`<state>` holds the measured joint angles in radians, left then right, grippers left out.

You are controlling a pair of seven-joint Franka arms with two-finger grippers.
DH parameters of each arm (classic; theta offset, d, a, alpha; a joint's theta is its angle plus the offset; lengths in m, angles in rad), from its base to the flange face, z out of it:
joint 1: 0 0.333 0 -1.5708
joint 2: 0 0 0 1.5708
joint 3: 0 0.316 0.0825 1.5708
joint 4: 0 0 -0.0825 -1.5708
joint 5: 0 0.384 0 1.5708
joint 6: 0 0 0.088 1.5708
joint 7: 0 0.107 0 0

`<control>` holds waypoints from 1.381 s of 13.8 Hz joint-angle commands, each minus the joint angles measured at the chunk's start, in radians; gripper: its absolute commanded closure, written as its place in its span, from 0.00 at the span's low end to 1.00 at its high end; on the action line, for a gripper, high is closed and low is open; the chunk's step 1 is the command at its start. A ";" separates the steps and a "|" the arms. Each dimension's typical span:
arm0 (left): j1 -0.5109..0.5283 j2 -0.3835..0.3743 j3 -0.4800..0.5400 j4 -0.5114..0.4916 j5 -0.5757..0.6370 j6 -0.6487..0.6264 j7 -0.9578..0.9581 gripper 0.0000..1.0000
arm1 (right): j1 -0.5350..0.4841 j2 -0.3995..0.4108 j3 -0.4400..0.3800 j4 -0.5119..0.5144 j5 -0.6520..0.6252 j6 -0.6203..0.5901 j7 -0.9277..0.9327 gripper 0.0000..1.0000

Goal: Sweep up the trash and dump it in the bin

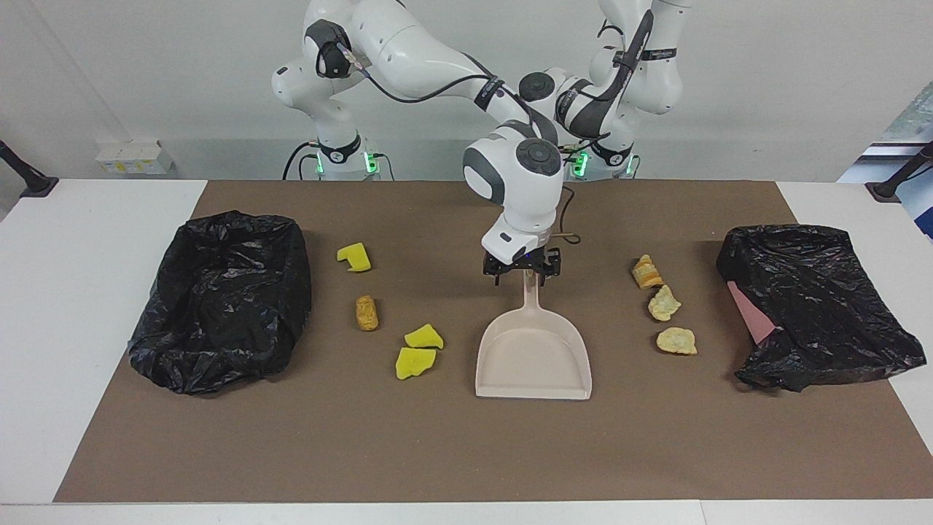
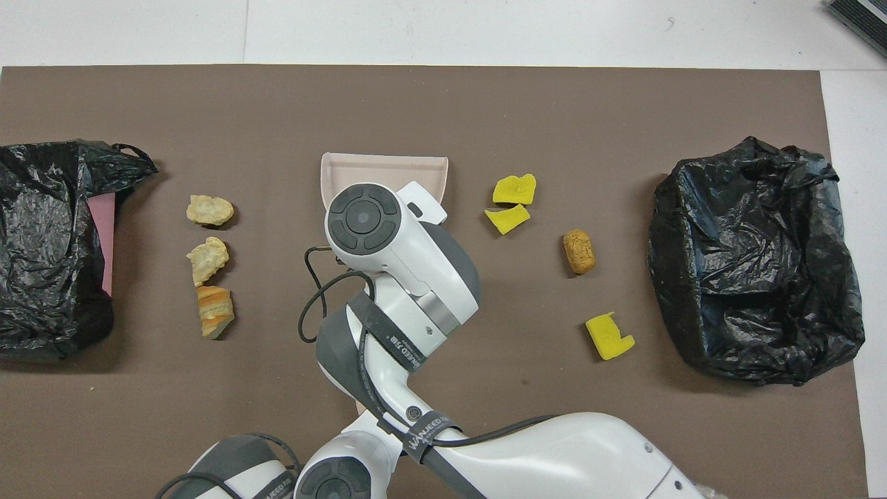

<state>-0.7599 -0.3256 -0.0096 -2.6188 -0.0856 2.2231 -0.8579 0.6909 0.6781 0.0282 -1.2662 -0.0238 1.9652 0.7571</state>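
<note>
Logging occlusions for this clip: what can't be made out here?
- Left gripper: both views, hidden by the right arm.
- Right gripper, at the dustpan handle: overhead, covered by its own arm.
- Pink item: both views, mostly under the black bag at the left arm's end.
</note>
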 commanded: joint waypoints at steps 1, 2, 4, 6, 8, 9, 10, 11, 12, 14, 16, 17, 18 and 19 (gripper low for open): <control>0.095 -0.085 -0.001 -0.030 -0.003 -0.066 0.120 1.00 | 0.002 0.031 0.001 0.037 -0.007 0.000 0.027 0.19; 0.147 -0.098 -0.001 -0.030 -0.002 -0.082 0.184 1.00 | 0.002 0.031 0.002 0.037 -0.002 -0.003 0.028 0.26; 0.235 -0.119 -0.001 -0.030 0.000 -0.097 0.291 1.00 | 0.001 0.031 0.002 0.037 0.005 -0.005 0.028 0.45; 0.298 -0.119 0.000 -0.020 0.009 -0.092 0.353 1.00 | 0.001 0.032 0.001 0.037 0.022 -0.005 0.028 0.63; 0.405 -0.107 -0.001 0.018 0.009 -0.094 0.462 1.00 | 0.001 0.031 0.001 0.036 0.024 -0.006 0.028 0.96; 0.436 -0.070 -0.001 0.057 0.009 -0.091 0.506 1.00 | 0.001 0.031 0.001 0.036 0.022 -0.008 0.028 1.00; 0.471 -0.034 -0.001 0.098 0.015 -0.089 0.537 1.00 | 0.001 0.031 0.001 0.036 0.022 -0.008 0.028 1.00; 0.520 0.008 -0.001 0.143 0.047 -0.094 0.580 1.00 | -0.002 0.028 0.001 0.036 0.022 -0.006 0.027 1.00; 0.555 0.045 -0.001 0.187 0.059 -0.100 0.624 1.00 | -0.014 0.017 0.001 0.036 0.022 -0.014 0.016 1.00; 0.623 0.127 -0.001 0.259 0.087 -0.097 0.645 1.00 | -0.037 -0.011 0.001 0.024 0.024 -0.003 -0.072 1.00; 0.660 0.222 0.000 0.340 0.136 -0.097 0.652 1.00 | -0.036 -0.047 0.001 0.001 0.028 -0.003 -0.203 1.00; 0.687 0.262 0.000 0.380 0.150 -0.094 0.660 1.00 | -0.042 -0.075 0.001 -0.024 0.025 -0.005 -0.246 1.00; 0.709 0.296 0.000 0.407 0.165 -0.092 0.684 1.00 | -0.044 -0.100 0.001 -0.053 0.015 -0.008 -0.315 1.00; 0.737 0.301 0.002 0.410 0.170 -0.094 0.721 1.00 | -0.044 -0.118 -0.001 -0.074 0.012 -0.015 -0.393 1.00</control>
<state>-0.0735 -0.0832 -0.0001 -2.2730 0.0581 2.1435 -0.1880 0.6553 0.6295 0.0258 -1.2602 -0.0151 1.9543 0.4882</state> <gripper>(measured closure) 0.740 0.687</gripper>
